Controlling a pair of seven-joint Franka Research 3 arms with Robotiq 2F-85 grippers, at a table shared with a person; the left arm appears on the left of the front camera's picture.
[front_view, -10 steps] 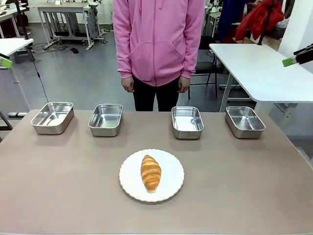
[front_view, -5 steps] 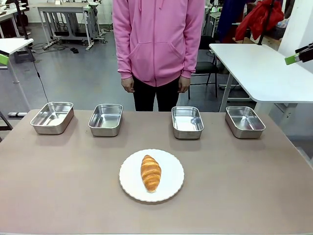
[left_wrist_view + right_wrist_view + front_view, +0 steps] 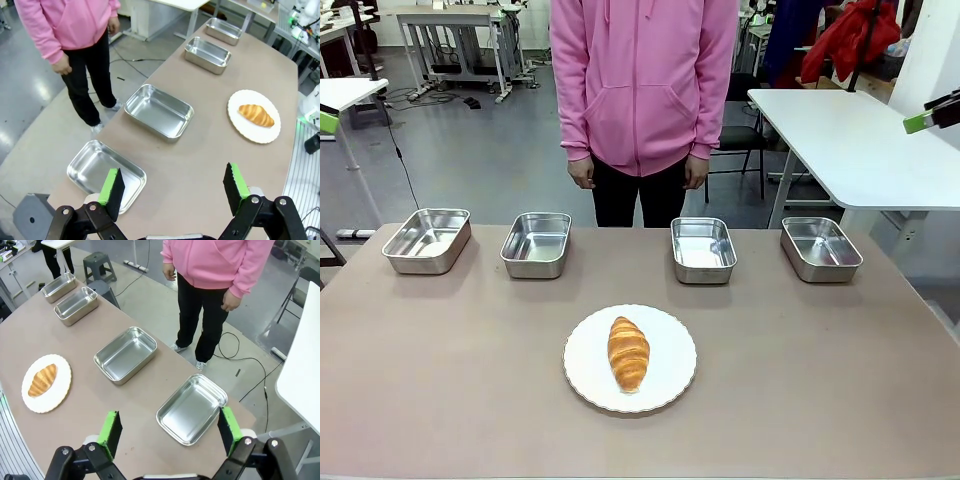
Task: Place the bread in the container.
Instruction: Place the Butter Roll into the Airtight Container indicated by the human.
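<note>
Bread (image 3: 628, 353) on plate (image 3: 585, 378), near center. Left gripper (image 3: 172, 180) & right gripper (image 3: 168, 420) both spread wide, empty. Best: descend straight, pinch across width, gently. Trays (image 3: 703, 272) line far edge.

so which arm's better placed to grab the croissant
Right, but barely. The left gripper and right gripper both hang open and high at the ends of the table, with the croissant on its plate about midway. The nearest tray lies on the right side.
</note>
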